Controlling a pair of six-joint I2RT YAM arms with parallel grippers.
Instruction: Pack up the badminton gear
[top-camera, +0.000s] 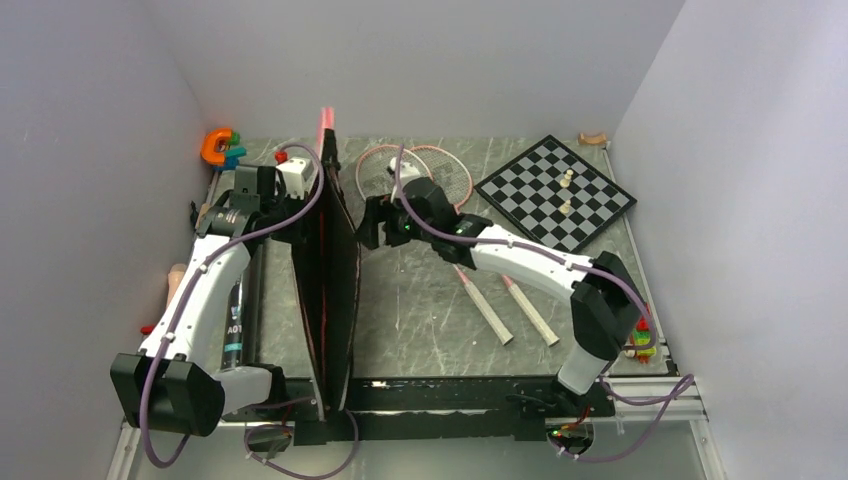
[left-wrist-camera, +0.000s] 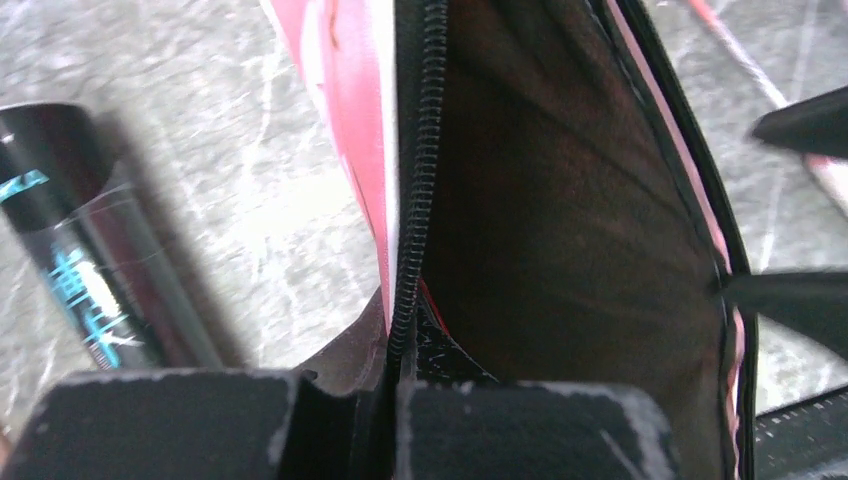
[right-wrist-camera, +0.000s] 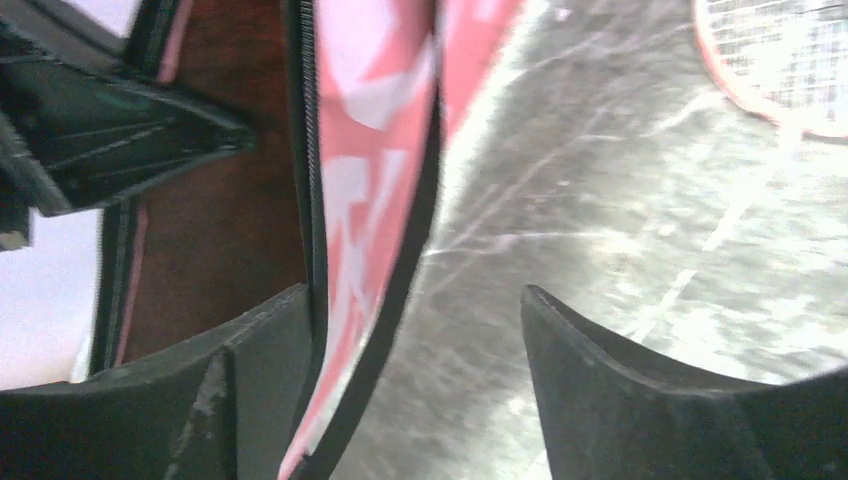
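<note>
Grey marbled table (top-camera: 420, 300), white walls. We logged the bag (top-camera: 335, 270) on edge left of centre, gaping and unpacked. Left gripper (left-wrist-camera: 392, 395) was clamped on its zip edge. Right gripper (right-wrist-camera: 412, 300) stood apart astride its right wall, gripping nothing. Rackets (top-camera: 487, 308) lay right, tube (top-camera: 234, 320) left, both still out. Chessboard (top-camera: 555, 195) far right and toy (top-camera: 218, 146) far left blocked nothing.

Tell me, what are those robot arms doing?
They're packing badminton gear. The left arm's fingers pinch the zipper edge of the pink bag, holding it upright. The right arm's fingers are open around its other side. The two rackets and the dark tube lie on the table, not yet packed.
</note>
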